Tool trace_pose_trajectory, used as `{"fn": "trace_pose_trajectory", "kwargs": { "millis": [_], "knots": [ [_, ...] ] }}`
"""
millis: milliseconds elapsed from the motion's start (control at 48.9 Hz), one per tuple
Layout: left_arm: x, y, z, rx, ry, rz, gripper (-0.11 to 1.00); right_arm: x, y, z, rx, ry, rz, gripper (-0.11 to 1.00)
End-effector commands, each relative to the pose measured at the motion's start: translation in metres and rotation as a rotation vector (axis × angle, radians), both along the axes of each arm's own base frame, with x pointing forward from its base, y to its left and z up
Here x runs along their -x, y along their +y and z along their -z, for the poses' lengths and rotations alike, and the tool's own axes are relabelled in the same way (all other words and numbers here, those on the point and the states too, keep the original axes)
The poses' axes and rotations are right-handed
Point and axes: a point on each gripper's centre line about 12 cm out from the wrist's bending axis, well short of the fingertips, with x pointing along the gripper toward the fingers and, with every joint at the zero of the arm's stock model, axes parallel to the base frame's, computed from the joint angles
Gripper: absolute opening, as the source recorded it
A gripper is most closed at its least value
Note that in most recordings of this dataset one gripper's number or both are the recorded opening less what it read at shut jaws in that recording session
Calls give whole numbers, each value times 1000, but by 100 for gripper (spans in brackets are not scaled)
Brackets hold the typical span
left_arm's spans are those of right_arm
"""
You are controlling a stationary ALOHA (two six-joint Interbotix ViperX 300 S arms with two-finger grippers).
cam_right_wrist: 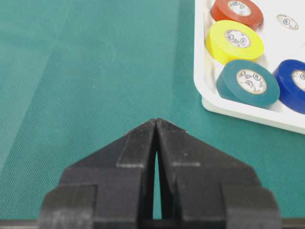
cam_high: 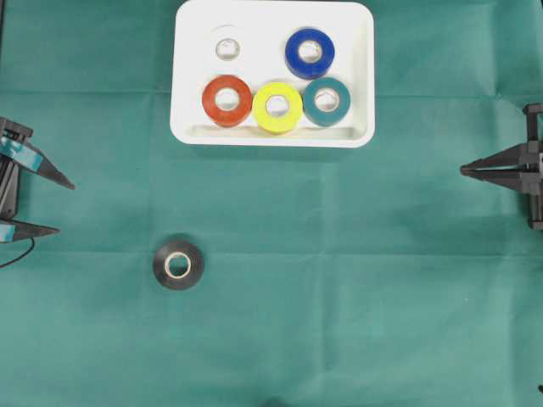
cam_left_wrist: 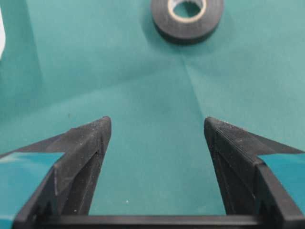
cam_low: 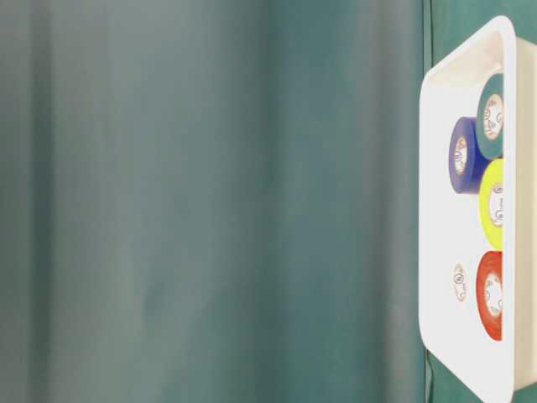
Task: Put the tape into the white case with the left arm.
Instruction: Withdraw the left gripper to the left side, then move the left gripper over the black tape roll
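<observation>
A white case (cam_high: 182,76) holds white (cam_high: 226,48), blue (cam_high: 310,52), red (cam_high: 226,100), yellow (cam_high: 277,107) and teal tape rolls (cam_high: 327,101). A black tape roll (cam_high: 178,264) (tan core) lies on plain green cloth (cam_high: 356,271). The left gripper (cam_high: 61,206) is black with teal marks; the right gripper (cam_high: 464,170) is all black.

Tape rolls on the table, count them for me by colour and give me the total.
White: 1
Blue: 1
Red: 1
Yellow: 1
Teal: 1
Black: 1
Total: 6 rolls, five in the case and the black one out on the cloth.
</observation>
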Motion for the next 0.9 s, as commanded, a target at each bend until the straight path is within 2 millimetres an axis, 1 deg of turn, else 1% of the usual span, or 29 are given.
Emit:
{"fn": "trace_pose_trajectory", "kwargs": {
  "millis": [0,123,266,634,880],
  "knots": [
    [-3,-1,-8,6,-16,0,76,-2,0,-5,0,-14,-1,-10],
    [-5,-1,-9,6,-29,1,76,-2,0,-5,-2,-14,1,-10],
    [-19,-4,-11,7,-58,3,76,-2,0,-5,0,-14,-1,-10],
    [-78,-20,-9,-60,39,57,76,-2,0,-5,0,-14,0,-10],
    [-116,-29,-9,-72,87,63,76,-2,0,-5,0,-14,-1,-10]
  ]
}}
